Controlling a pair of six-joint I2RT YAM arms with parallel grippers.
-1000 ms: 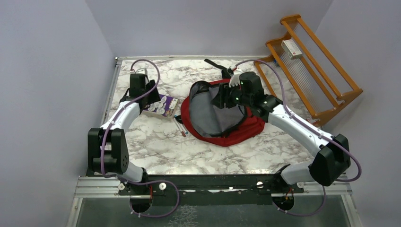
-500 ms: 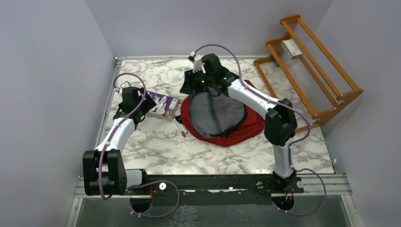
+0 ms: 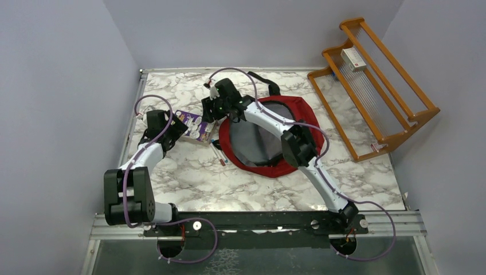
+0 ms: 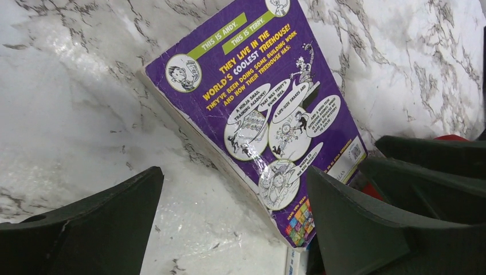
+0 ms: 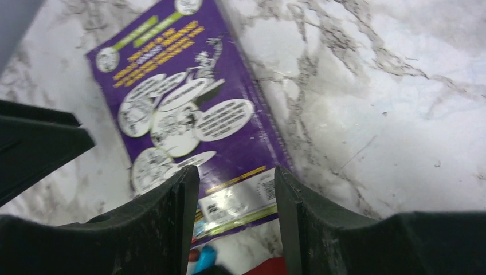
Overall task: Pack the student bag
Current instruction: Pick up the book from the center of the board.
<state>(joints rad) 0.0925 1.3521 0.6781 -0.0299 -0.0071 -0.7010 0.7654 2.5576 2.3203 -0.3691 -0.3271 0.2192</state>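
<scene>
student bag (image 3: 269,168) looks soft, floppy, grab red rim imo; book (image 3: 195,126) flat, slick, pinch edge; left gripper (image 4: 234,175) wide apart, right gripper (image 5: 236,171) narrower gap, both empty

Robotics lab test cell: a left arm (image 3: 143,154) and a right arm (image 3: 324,180), both white and black, stand bolted to a metal rail (image 3: 114,228) at the near edge of a marble-patterned desk (image 3: 189,177). Purple cables (image 3: 229,70) loop along their joints. Plain lavender walls (image 3: 57,86) box the desk in on three sides, with a wooden rack (image 3: 372,86) tilted near the right one.
</scene>
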